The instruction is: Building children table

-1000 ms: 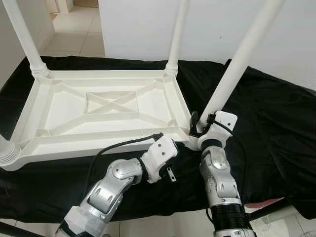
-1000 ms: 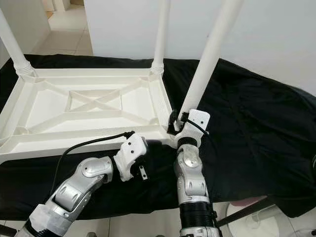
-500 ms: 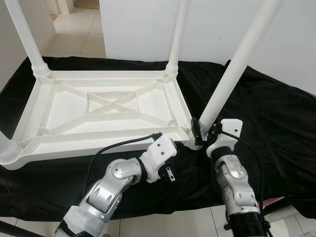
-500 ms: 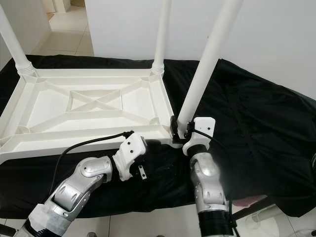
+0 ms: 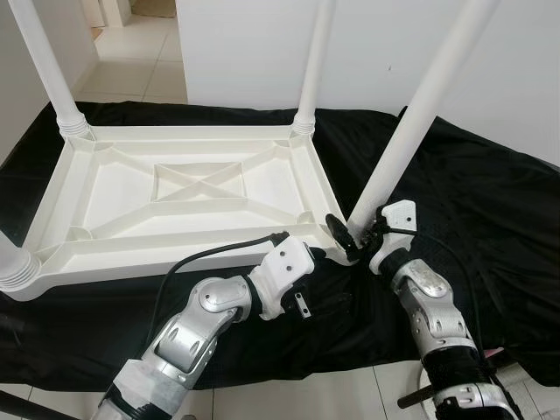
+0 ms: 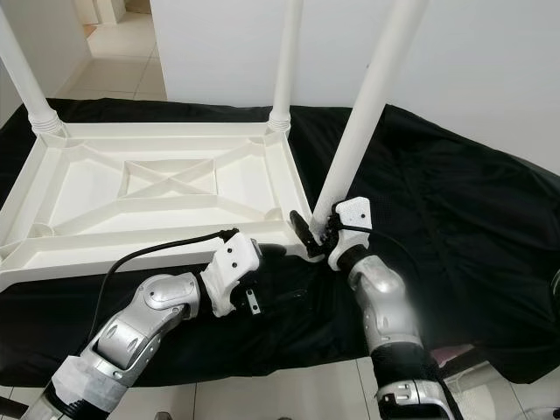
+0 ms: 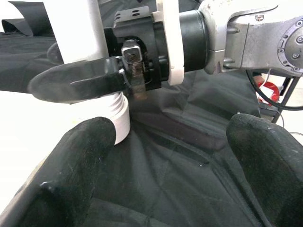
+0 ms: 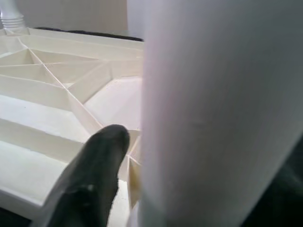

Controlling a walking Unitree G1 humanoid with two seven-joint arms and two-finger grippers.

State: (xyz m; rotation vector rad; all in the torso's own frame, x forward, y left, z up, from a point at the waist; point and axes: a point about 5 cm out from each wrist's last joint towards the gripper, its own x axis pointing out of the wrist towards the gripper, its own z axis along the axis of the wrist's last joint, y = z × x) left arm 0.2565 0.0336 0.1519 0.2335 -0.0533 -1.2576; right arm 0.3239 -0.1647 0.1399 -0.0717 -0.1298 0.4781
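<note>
A white plastic children's table (image 5: pixel 175 252) lies upside down on a black cloth. A long white table leg (image 5: pixel 411 122) rises tilted from its near right corner. My right gripper (image 5: pixel 348 232) is open around the foot of this leg, just above the ribbed base (image 7: pixel 111 113). One of its fingers (image 7: pixel 75 85) crosses in front of the leg, and there is a gap between the leg (image 8: pixel 213 109) and that finger (image 8: pixel 90 184). My left gripper (image 5: pixel 325 262) hovers low over the cloth beside the same corner, open with nothing between its wide-spread fingers (image 7: pixel 80 175).
Three more white legs stand upright at the other corners: far left (image 5: pixel 52 74), far right (image 5: pixel 313 66) and near left (image 5: pixel 13 267). The black cloth (image 5: pixel 472 192) spreads out to the right. A white wall (image 5: pixel 376 44) is behind, with tiled floor (image 5: pixel 131 52) at the far left.
My right forearm has swung out to the right and its wrist has turned around the leg's foot. The leg stays tilted in the corner. The left arm has barely moved.
</note>
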